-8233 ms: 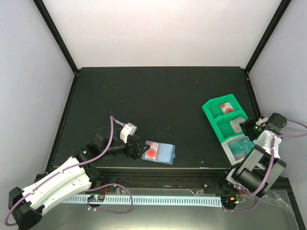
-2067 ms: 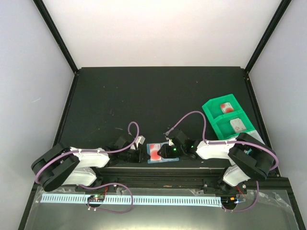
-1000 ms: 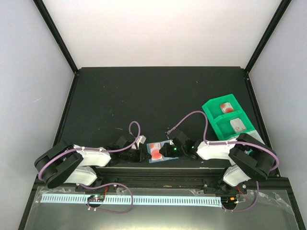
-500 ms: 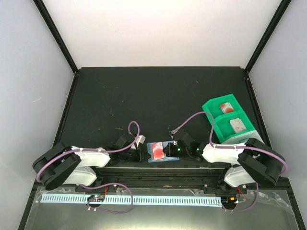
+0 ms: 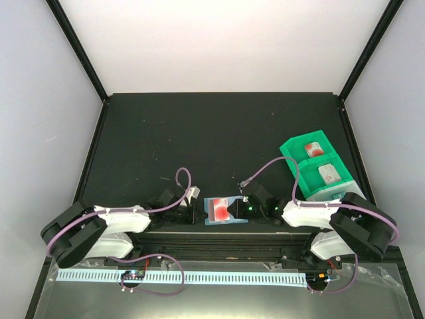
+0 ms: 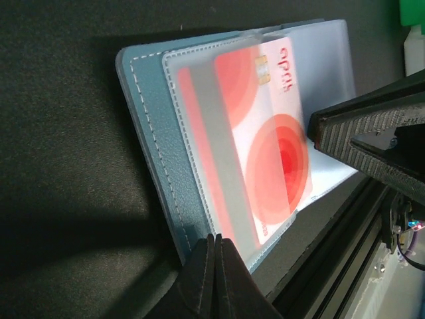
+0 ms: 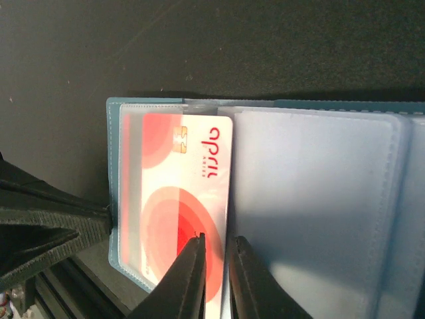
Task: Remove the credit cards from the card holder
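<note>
Overhead view: both arms lie low along the near edge of the table (image 5: pixel 199 133), meeting at the open card holder (image 5: pixel 222 199); green tray (image 5: pixel 300 174) well apart, to the right. Left wrist view alone shows the left gripper (image 6: pixel 216 244) with jaws clenched at the holder's edge. Right wrist view alone shows the right gripper (image 7: pixel 216 247) with jaws a sliver apart over the long edge of the red-blotched credit card (image 7: pixel 182 193), which lies in the holder's clear pocket; whether they grip it, cannot tell.

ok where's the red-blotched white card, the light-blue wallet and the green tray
red-blotched white card (image 7: pixel 176 212), right wrist view, red circle
light-blue plastic wallet (image 7: pixel 312 199), right wrist view, empty panel
green compartment tray (image 5: pixel 304 176), top view, left wall
</note>
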`<state>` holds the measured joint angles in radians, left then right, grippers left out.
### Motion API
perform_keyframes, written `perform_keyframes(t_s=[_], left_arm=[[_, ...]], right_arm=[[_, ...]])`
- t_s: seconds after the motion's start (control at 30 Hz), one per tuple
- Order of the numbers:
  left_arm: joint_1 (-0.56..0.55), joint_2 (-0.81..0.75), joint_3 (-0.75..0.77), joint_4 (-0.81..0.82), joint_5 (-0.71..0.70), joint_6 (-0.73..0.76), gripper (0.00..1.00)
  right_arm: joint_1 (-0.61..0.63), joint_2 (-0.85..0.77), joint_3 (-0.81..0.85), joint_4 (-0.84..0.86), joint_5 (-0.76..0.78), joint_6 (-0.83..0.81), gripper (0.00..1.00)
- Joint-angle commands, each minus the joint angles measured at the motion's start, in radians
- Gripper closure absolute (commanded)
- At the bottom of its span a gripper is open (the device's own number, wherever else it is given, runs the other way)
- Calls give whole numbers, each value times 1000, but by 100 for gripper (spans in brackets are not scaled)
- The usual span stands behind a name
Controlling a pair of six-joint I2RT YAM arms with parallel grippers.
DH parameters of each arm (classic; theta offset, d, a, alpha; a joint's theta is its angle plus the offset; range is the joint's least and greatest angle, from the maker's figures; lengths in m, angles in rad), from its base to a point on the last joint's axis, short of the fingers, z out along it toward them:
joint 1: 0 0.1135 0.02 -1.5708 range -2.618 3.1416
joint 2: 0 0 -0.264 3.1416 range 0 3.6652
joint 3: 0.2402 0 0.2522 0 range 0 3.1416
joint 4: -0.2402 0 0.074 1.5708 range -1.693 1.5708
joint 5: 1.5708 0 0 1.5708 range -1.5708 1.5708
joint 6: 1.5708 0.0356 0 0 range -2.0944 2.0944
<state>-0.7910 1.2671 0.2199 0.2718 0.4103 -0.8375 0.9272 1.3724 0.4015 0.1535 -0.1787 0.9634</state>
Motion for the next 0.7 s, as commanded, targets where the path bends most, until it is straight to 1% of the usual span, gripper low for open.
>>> perform_keyframes(t_s=[0.0, 0.1, 0.27, 0.47, 0.57, 0.67], left_arm=[[2, -33, 4, -21, -24, 22, 98], [1, -29, 3, -21, -25, 22, 98], [2, -17, -1, -7, -22, 18, 98], [1, -10, -1, 0, -20, 17, 98], [1, -6, -1, 5, -19, 15, 99], [1, -6, -2, 5, -19, 13, 98]], right_arm=[[-14, -8, -21, 56, -4, -2, 84], [-20, 12, -29, 79, -19, 1, 79], [-26, 43, -44, 127, -50, 10, 78], [-28, 76, -40, 144, -65, 12, 78], [-31, 90, -42, 156, -75, 15, 79], [-38, 99, -51, 177, -85, 21, 84]])
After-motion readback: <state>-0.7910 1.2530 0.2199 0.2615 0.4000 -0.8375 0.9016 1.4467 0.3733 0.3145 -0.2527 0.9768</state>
